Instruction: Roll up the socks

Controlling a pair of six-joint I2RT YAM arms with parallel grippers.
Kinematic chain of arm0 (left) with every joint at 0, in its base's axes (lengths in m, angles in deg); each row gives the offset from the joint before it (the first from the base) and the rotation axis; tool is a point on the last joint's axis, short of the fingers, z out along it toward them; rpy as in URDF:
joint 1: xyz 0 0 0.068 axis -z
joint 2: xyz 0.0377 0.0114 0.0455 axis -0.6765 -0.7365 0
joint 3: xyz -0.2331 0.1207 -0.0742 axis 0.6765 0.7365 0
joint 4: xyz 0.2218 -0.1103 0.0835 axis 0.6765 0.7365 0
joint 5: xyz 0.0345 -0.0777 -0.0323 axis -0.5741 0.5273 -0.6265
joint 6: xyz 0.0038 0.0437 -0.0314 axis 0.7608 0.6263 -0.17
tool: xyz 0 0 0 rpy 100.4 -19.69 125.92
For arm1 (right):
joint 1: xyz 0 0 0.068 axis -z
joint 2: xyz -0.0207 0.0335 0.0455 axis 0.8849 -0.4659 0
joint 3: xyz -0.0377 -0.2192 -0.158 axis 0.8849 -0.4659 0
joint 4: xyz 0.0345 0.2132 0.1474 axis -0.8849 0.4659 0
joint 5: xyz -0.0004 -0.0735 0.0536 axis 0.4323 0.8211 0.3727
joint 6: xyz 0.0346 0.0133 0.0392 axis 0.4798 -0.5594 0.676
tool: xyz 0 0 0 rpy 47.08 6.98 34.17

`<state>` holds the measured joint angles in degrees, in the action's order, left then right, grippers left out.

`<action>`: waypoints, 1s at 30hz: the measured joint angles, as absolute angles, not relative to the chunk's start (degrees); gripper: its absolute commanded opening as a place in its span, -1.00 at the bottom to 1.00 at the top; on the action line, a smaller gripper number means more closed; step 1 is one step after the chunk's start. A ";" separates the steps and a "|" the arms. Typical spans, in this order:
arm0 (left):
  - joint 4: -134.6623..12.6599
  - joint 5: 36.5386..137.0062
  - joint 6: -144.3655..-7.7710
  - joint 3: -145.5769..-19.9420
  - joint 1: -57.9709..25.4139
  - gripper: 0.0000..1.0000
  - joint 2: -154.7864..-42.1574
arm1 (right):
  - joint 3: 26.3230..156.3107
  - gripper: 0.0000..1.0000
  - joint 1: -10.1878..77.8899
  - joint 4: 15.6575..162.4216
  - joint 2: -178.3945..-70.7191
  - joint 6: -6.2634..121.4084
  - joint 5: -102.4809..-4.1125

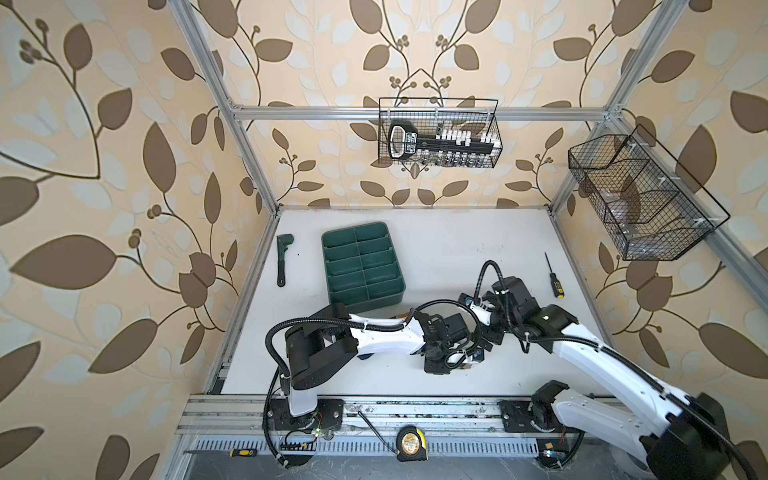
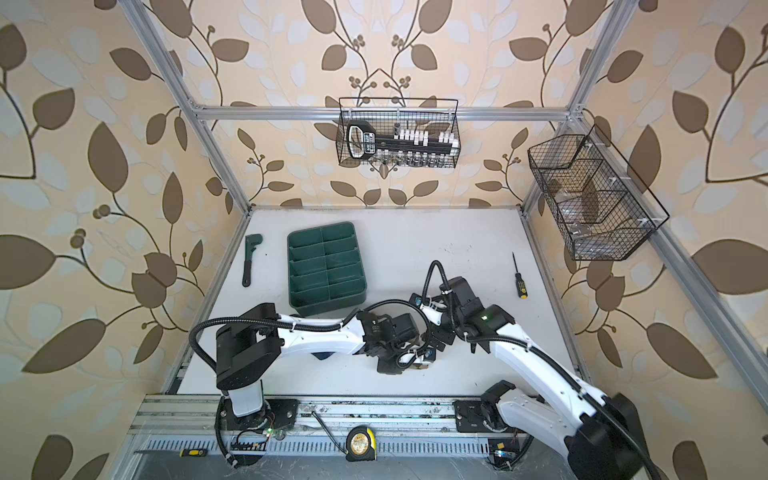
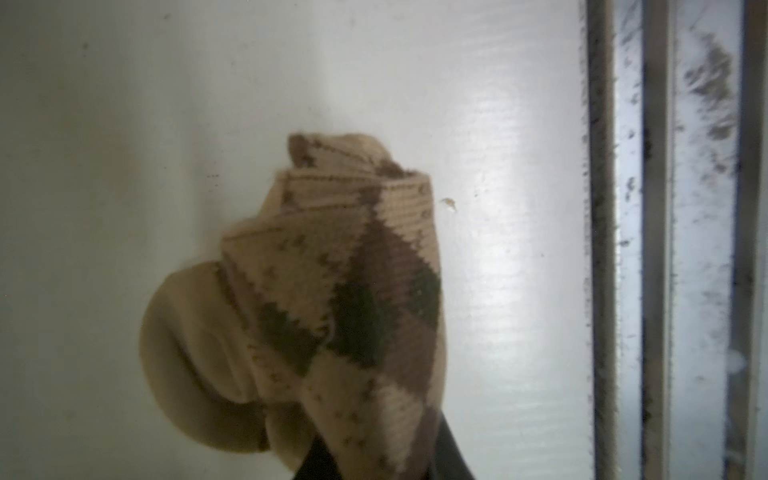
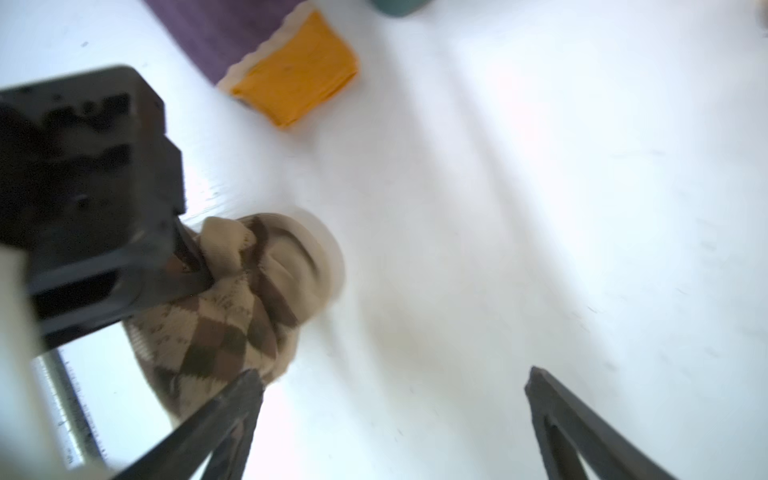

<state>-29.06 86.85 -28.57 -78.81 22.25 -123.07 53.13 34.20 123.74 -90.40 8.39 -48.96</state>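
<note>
The tan-and-brown argyle sock (image 3: pixel 340 291) is bunched into a loose roll just above the white table. My left gripper (image 3: pixel 382 457) is shut on one end of it, and its dark fingers (image 4: pixel 195 270) pinch the fabric in the right wrist view. Beside this sock (image 4: pixel 232 316) my right gripper (image 4: pixel 394 374) stands open with nothing between its fingers; one fingertip (image 4: pixel 251 380) is right at the sock's edge. The purple sock (image 4: pixel 220 29) lies flat farther off, its mustard cuff (image 4: pixel 299 70) toward me. In both top views the left arm (image 1: pixel 386 332) and the right arm (image 1: pixel 582 345) hide both socks.
A green divided tray (image 1: pixel 361 266) stands behind the arms, with a black wrench (image 1: pixel 282 259) to its left. A screwdriver (image 1: pixel 553 276) lies at the right. The metal front rail (image 3: pixel 665 249) runs close to the argyle sock. A tape measure (image 1: pixel 411 444) sits on the rail.
</note>
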 measured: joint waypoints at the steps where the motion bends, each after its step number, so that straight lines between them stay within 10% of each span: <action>1: -27.79 88.67 -29.48 -79.97 21.27 -0.82 -123.85 | 52.70 1.00 34.84 123.98 -87.58 9.09 -48.11; 12: -11.64 105.35 -35.71 -96.69 11.01 -0.77 -136.23 | 49.29 1.00 42.68 115.12 -59.59 23.93 -26.21; 20: -1.71 117.28 -36.59 -105.10 6.77 -0.76 -144.38 | 49.48 0.66 41.48 124.65 -56.59 5.94 -44.92; 30: 2.94 123.27 -37.29 -108.89 4.52 -0.75 -148.49 | 41.51 0.66 1.26 124.59 -67.41 -4.99 -26.03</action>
